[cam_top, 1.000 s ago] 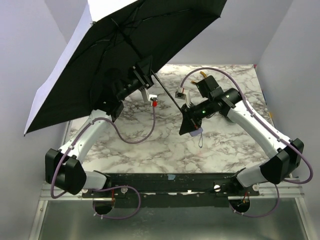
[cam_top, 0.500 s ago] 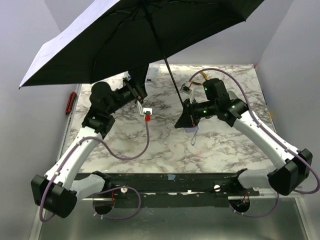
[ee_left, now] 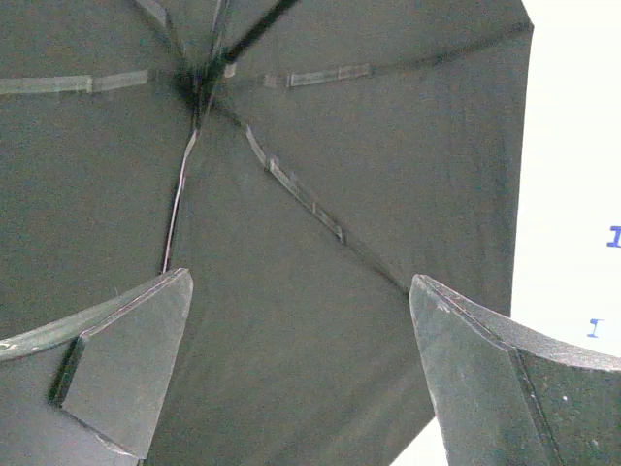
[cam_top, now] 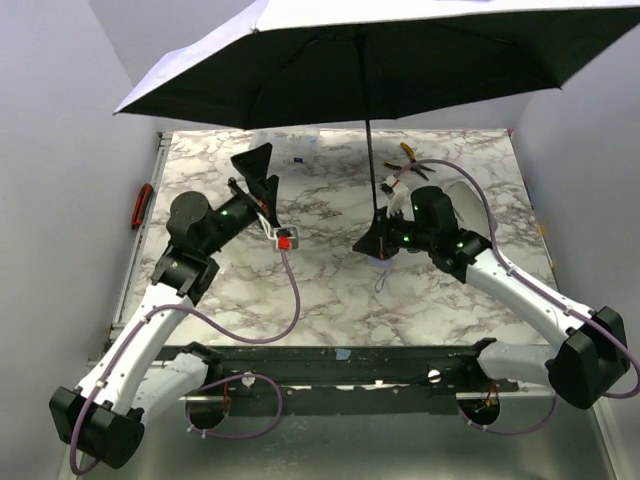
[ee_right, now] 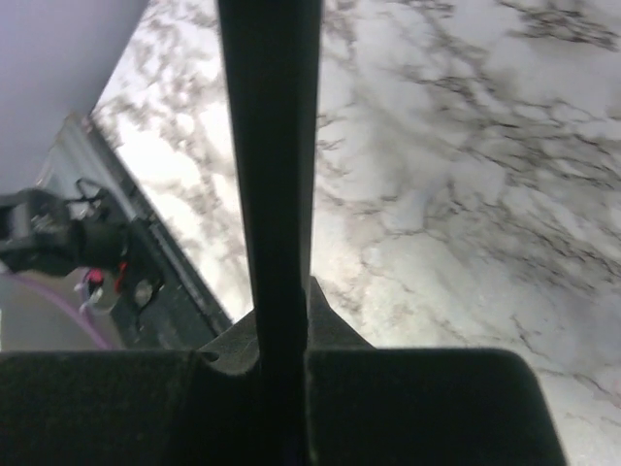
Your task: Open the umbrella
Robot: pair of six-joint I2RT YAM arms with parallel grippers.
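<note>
step: you're at the tail end, I'd say; the canopy looks fully spread, so opening reads as done or all but done
umbrella (cam_top: 400,60): up over the far half of the surface (cam_top: 330,290), black inside facing down, pale outside on top, not touching the marble
shaft (cam_top: 368,170): thin, black, near upright, running from the canopy hub down into your right gripper
right gripper (cam_top: 383,238): clenched on the low end of the shaft; the wrist view shows the shaft pinched between the jaws
left gripper (cam_top: 256,176): released, jaws wide, nothing in them, pointing up at the underside of the canopy and apart from it
handle: a pale bit just under the right gripper, mostly hidden
latch: can't tell if the runner is locked, too small
next move: my guess is you hold the shaft steady and upright, then pull the left arm back clear of the ribs; the canopy is top-heavy on a thin shaft, so a loose pinch could let it swing
pliers (cam_top: 412,158): yellow handles, far right of the surface, untouched
count: one umbrella, one shaft, two grippers, one pair of pliers
</note>
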